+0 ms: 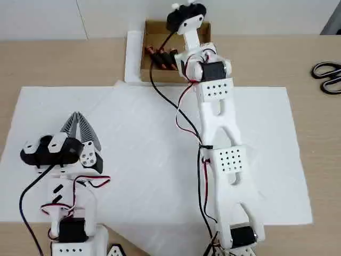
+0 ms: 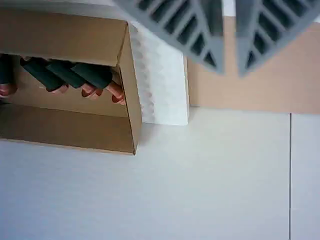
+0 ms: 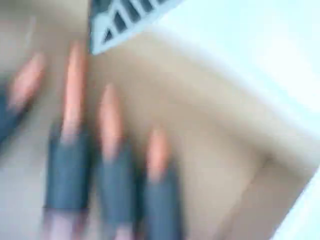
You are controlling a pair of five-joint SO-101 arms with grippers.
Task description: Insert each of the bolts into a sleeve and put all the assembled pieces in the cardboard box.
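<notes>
**Pieces boxed, right arm over the box**

Far edge of tabletop (image 1: 53, 58): cardboard box (image 1: 154, 24), open on top. Inside, side by side: assembled pieces (image 1: 162, 57), dark sleeves with orange bolt ends. Against the box's left wall, touching: white pad (image 1: 133, 58). Across the middle of the tabletop: white sheet (image 1: 133, 176), far edge just short of the box, a wide stretch of it between the arms. At the right edge, well apart from the box: scissors (image 1: 326, 77).

Right arm (image 1: 216, 88): spans the sheet, ends with jaws inside the box walls, just above the pieces. Cannot tell whether released or clenched.

Left arm (image 1: 69, 213): sits at the near left corner, well apart from the box. Jaws slightly open and empty, aimed toward the box.
</notes>
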